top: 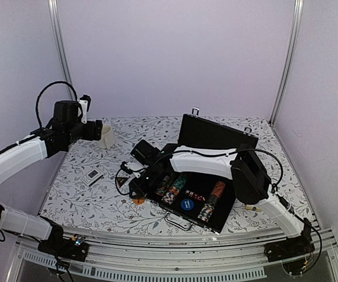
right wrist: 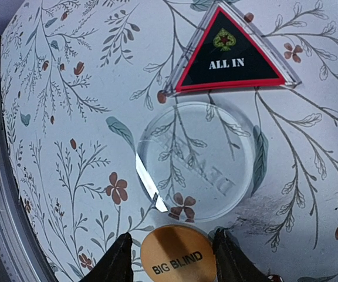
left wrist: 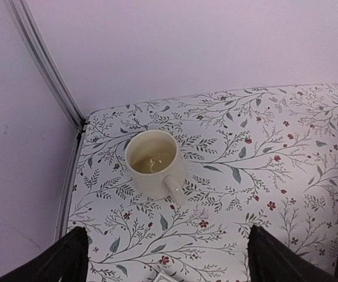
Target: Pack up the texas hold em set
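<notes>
My right end effector (right wrist: 173,238) is low over the surface (right wrist: 69,147). Its fingers (right wrist: 121,258) are parted to the width of the orange BIG BLIND disc (right wrist: 178,258), one at each side of its rim. I cannot tell whether the pads are pressing yet.

The disc looks thin, stiff, light and slick, so I judge a hold across the rim is best, squeezed gently or it may pop out. Just beyond it lies the clear dealer disc (right wrist: 195,161), then the ALL IN triangle (right wrist: 230,50), so sliding forward would nudge both.

The open briefcase (top: 216,134) stands just beside it, and the surface's near edge is close.

My left end effector (left wrist: 172,261) is spread wide and empty near the cream mug (left wrist: 152,161).
</notes>
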Controlling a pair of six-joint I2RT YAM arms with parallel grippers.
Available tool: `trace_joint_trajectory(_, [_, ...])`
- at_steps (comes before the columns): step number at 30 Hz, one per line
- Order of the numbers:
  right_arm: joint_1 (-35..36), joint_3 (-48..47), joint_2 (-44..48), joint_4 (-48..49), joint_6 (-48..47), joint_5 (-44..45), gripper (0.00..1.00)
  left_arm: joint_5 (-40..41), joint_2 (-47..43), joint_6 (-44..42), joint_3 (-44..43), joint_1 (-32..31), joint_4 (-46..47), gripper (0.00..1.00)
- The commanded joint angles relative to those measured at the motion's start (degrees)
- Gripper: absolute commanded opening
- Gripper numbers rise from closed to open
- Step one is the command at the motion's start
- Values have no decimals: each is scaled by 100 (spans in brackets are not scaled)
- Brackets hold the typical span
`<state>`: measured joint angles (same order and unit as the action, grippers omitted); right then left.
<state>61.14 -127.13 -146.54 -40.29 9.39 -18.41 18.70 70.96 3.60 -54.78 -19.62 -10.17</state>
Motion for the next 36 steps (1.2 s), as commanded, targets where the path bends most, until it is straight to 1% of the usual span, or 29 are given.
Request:
trace_joint_trajectory(1, [180, 47, -215, -711, 156, -33, 47, 35, 43, -41, -69, -88, 51, 94])
trace_joint_trajectory(12, [317, 332, -22, -839, 299, 156, 46, 62, 50, -61, -67, -100, 50, 94])
trace_joint_trajectory(19, [451, 868, 287, -648, 451, 244, 45, 92, 32, -69, -67, -105, 34, 94])
trace_joint_trajectory(36, [811, 1160, 499, -491, 503, 378, 44, 132, 94, -85, -68, -121, 41, 94])
